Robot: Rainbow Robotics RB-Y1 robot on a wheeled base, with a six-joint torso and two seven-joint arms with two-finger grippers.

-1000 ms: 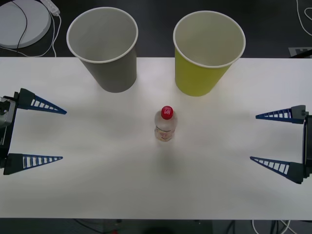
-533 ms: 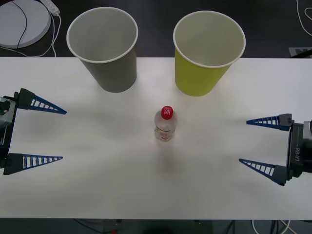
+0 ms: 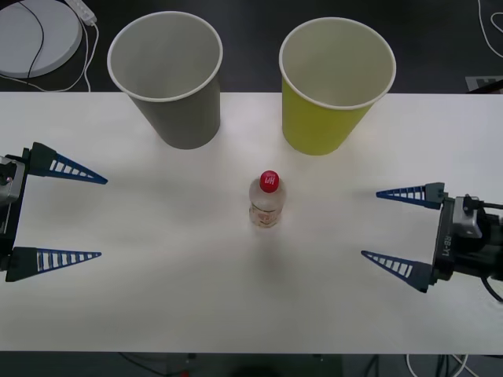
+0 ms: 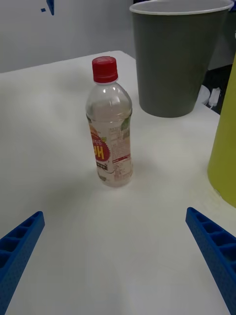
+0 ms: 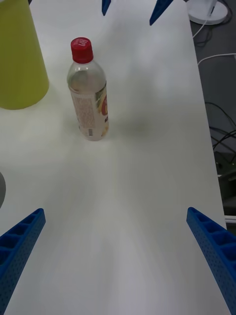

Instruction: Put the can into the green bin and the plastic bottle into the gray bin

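The plastic bottle (image 3: 267, 202), clear with a red cap, stands upright in the middle of the white table (image 3: 157, 306). Behind it stand the gray bin (image 3: 169, 78) on the left and the green bin (image 3: 334, 86) on the right, both upright. My right gripper (image 3: 369, 224) is open, well to the right of the bottle, its fingers pointing at it. The right wrist view shows the bottle (image 4: 110, 133) ahead, with the gray bin (image 4: 174, 59) behind it. My left gripper (image 3: 104, 217) hangs open at the table's left edge. The can is out of view.
A white round disc (image 3: 35, 31) with cables lies off the table at the back left. More cables (image 5: 216, 123) run on the floor beside the table's edge. Bare tabletop surrounds the bottle on all sides.
My right gripper has moved left across the table toward the bottle, still open. The left gripper, bottle and bins have not moved.
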